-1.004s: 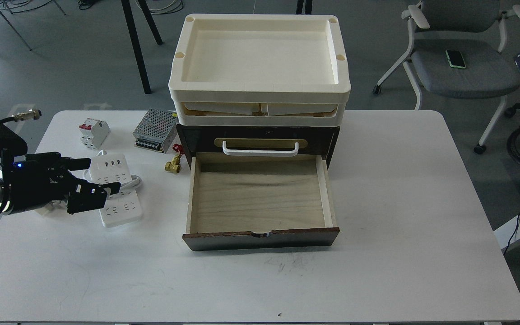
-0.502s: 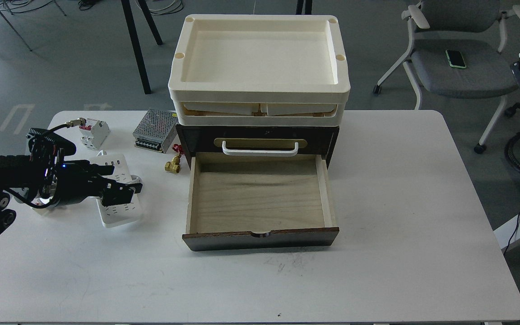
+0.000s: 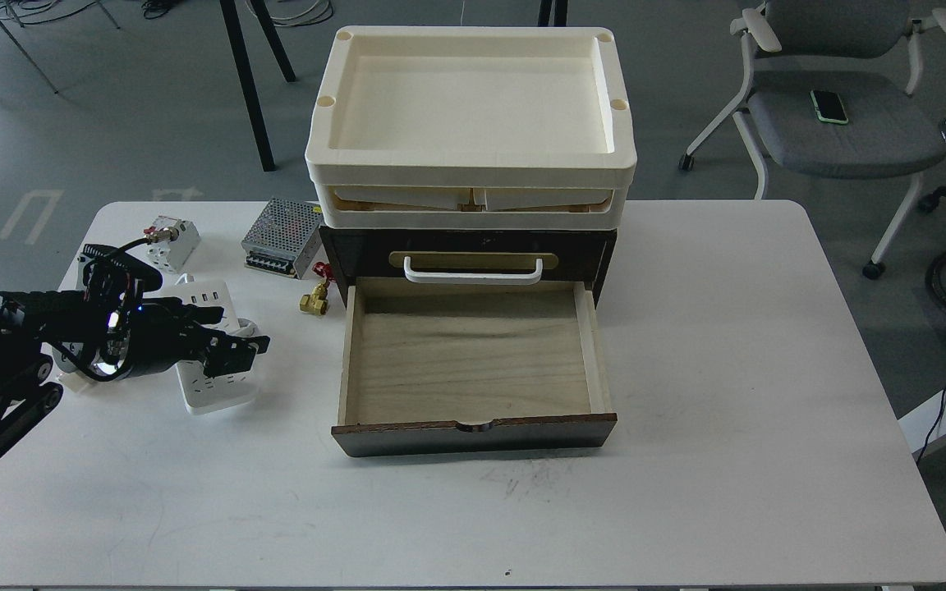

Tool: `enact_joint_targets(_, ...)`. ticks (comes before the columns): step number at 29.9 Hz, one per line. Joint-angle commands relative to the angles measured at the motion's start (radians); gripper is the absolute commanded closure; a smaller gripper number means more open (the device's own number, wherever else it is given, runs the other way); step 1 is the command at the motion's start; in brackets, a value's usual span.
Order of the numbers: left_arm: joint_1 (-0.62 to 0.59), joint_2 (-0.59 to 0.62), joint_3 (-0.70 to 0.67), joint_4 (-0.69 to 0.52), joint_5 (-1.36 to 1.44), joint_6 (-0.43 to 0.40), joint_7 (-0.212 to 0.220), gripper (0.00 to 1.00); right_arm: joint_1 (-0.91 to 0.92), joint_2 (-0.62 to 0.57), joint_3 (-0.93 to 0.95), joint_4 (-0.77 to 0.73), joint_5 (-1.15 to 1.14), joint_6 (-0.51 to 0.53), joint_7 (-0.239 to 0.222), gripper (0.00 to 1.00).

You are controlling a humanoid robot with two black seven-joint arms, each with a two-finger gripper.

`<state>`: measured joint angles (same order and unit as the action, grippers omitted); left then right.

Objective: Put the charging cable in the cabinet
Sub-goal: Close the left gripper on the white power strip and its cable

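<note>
The charging cable (image 3: pixel 212 345), a flat white power strip with its cord wound across the middle, lies on the white bench (image 3: pixel 686 369) to the left of the cabinet (image 3: pixel 473 345), well apart from it. Its far end, showing three USB ports, points away from the robot, and its near end shows socket holes. The left gripper (image 3: pixel 231 341) reaches in from the left edge and sits directly over the strip's middle, where the cord crosses it. Its dark fingers (image 3: pixel 241 348) stand a little apart, one on the far side of the cord band and one on the near side, but whether they are pressing on the strip or merely above it cannot be told, since the black parts hide the contact. The strip rests flat on the bench.

The cabinet's lower drawer (image 3: pixel 473 361) is pulled fully out towards the robot, its pale wood floor bare. Above it a second drawer front carries a white handle (image 3: pixel 473 271) on a brass plate. Two cream trays (image 3: pixel 471 115) are stacked on top of the cabinet.

Behind the strip stand a small white circuit breaker (image 3: pixel 171 238), partly covered by the arm's connector, and a perforated metal box (image 3: pixel 284 236). A small brass valve (image 3: pixel 315 300) with a red tag lies just beside the cabinet's left wall.

The right gripper does not appear in this view.
</note>
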<state>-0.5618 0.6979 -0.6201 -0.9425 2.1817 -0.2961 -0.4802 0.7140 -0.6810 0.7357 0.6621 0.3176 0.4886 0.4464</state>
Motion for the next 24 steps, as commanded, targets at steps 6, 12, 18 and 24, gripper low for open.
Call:
enact_joint_targets(6, -0.004, -0.009, 0.057, 0.062, 0.000, 0.080, -0.008, 0.13, -0.008, 0.000, 0.004, 0.001, 0.000, 0.000, 0.000, 0.00)
enact_joint_targets(12, -0.003, -0.023, 0.060, 0.094, 0.000, 0.109, -0.008, 0.20, -0.010, 0.001, 0.004, 0.001, 0.000, 0.000, 0.000, 0.00)
enact_joint_targets(18, -0.004, -0.023, 0.083, 0.119, 0.000, 0.135, -0.008, 0.36, -0.022, 0.001, 0.019, 0.001, 0.000, 0.000, 0.000, 0.00)
enact_joint_targets(24, -0.004, -0.034, 0.099, 0.174, 0.000, 0.190, -0.008, 0.40, -0.044, 0.000, 0.048, 0.002, 0.000, 0.000, 0.000, 0.00)
